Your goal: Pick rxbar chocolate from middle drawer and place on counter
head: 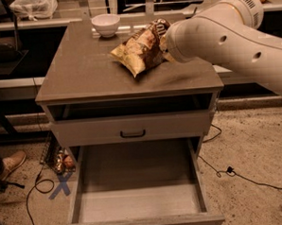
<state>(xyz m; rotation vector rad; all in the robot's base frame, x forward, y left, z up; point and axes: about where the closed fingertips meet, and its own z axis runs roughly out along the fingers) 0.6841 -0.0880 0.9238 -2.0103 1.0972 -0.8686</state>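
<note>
The open drawer tray (141, 202) is pulled out at the bottom of the grey cabinet. Its pale floor shows nothing on it. The rxbar chocolate is not in sight. The counter (82, 75) is the grey-brown top slab. My white arm (222, 34) reaches in from the right above the counter's right rear part. Its rounded end is beside a chip bag. My gripper is hidden behind the arm's bulk, right by the chip bag.
A crinkled yellow-brown chip bag (140, 50) lies mid-counter and a white bowl (106, 24) stands at its back edge. A shut drawer front with a black handle (132, 133) sits above the open tray. Cables (239, 175), a shoe (11, 164) and blue tape (62, 185) lie on the floor.
</note>
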